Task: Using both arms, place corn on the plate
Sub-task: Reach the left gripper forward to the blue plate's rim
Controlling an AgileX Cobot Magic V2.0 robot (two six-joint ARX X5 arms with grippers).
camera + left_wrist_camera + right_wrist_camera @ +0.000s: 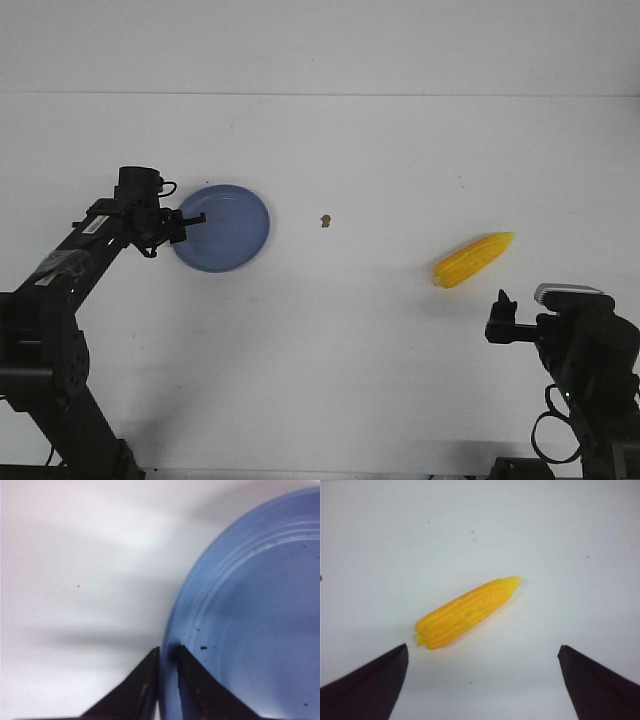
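Note:
The blue plate lies on the white table at the left. My left gripper is shut on the plate's left rim; in the left wrist view the two black fingers pinch the rim, one inside and one outside the plate. The yellow corn lies on the table at the right, its pointed end toward the far right. My right gripper is open and empty, just in front of the corn. In the right wrist view the corn lies beyond the wide-spread fingers.
A tiny brown speck sits on the table between plate and corn. The table's far edge meets a white wall.

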